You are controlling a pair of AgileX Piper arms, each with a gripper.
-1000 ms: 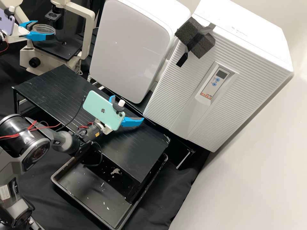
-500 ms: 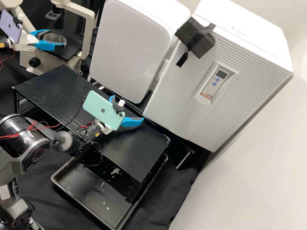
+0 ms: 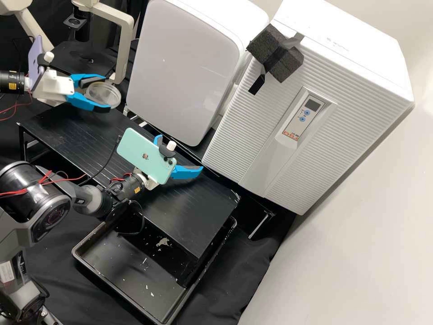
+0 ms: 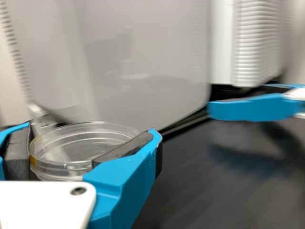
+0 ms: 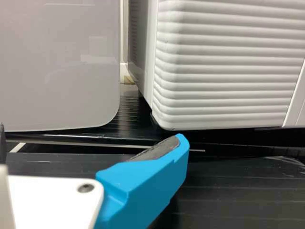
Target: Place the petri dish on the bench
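In the high view, my left gripper [image 3: 106,95] is at the upper left with the clear round petri dish [image 3: 104,94] between its fingers, above the far left end of the black bench [image 3: 198,212]. The left wrist view shows my left gripper [image 4: 88,133] with its dark pads against both sides of the dish [image 4: 78,145], which looks roughly level there. Over the bench's middle, in the high view, my right gripper [image 3: 179,154] stands open and holds nothing. In the right wrist view the fingers of my right gripper [image 5: 91,133] are wide apart.
Behind the bench stand a white rounded cabinet [image 3: 185,67] and a white ribbed unit [image 3: 252,135]. A microscope [image 3: 124,45] is at the back left. A black tray [image 3: 131,280] lies below the bench's near edge. The right arm's cable hangs beside its wrist.
My left gripper has carried the dish from in front of the microscope rightward and nearer, to over the bench's far left end, turning somewhat. The right arm has kept still.
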